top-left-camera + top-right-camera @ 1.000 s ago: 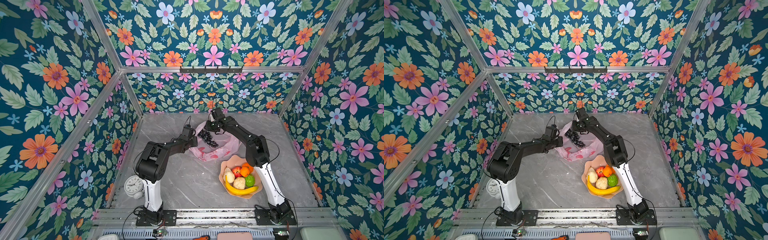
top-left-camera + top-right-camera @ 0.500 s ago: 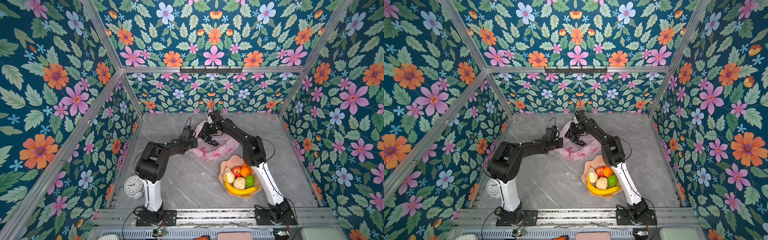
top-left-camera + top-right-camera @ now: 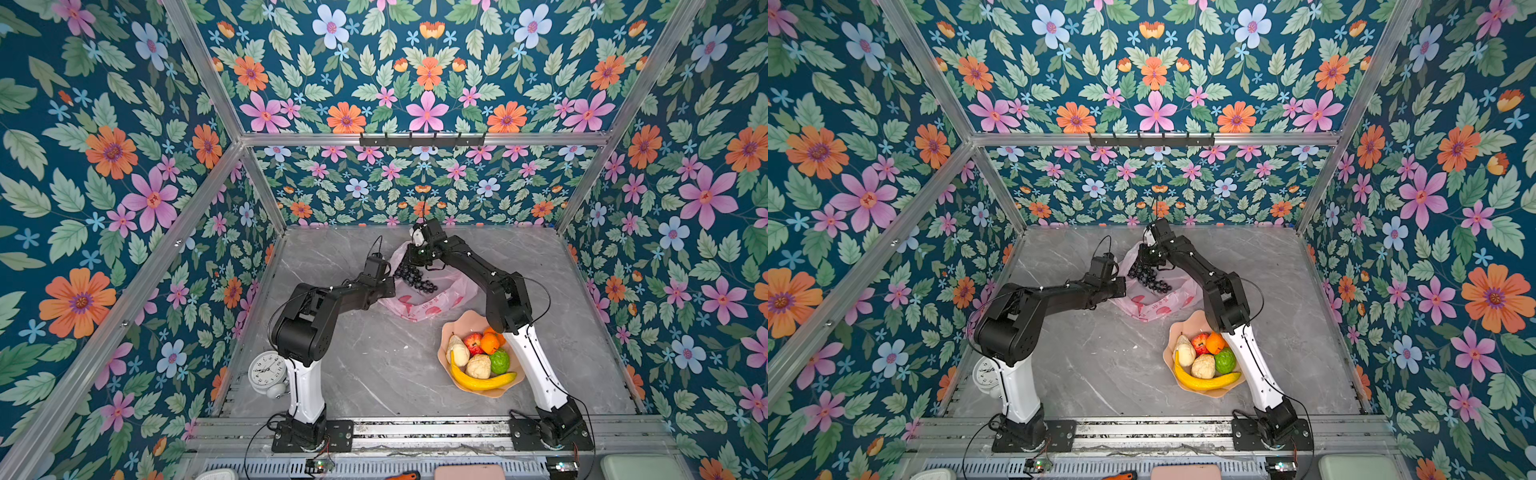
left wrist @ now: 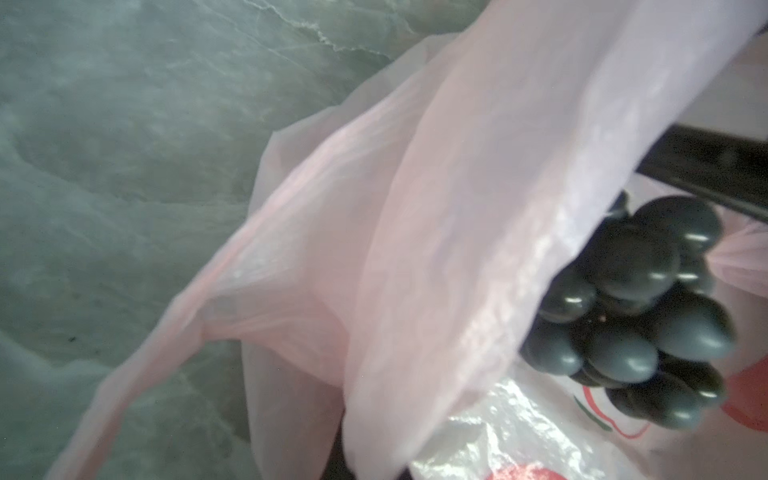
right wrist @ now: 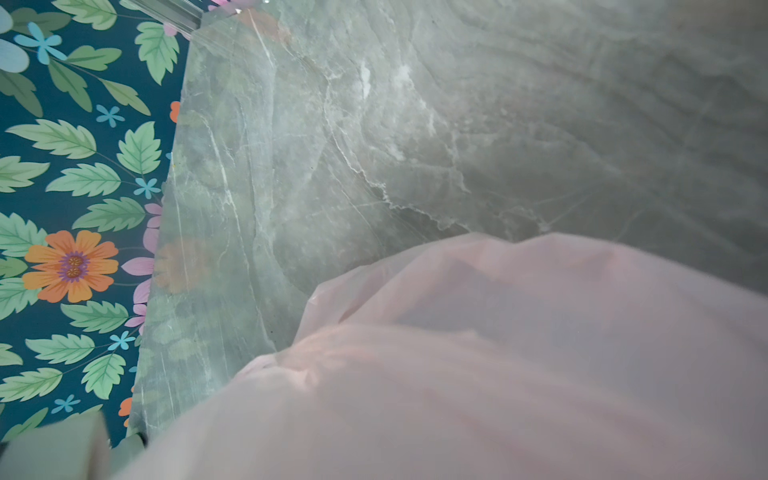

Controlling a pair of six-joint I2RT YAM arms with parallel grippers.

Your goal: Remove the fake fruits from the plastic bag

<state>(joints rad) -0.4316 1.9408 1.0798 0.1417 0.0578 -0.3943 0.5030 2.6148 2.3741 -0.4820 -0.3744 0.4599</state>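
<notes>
We see the plastic bag (image 3: 424,297) near the worktop's (image 3: 374,365) far edge, grape bunch (image 3: 415,279) in its mouth, left gripper (image 3: 388,286) clamped on bag film, right gripper (image 3: 411,264) at the grapes, grip unclear, other fruits in the bowl (image 3: 446,332).

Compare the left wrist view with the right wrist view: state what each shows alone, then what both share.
Only the left wrist view shows the dark grape bunch lying in the bag's mouth, and the bag's red printed marks. Only the right wrist view shows the floral wall beside the table's edge. Both show the pale pink plastic bag and the grey marble table.
</notes>
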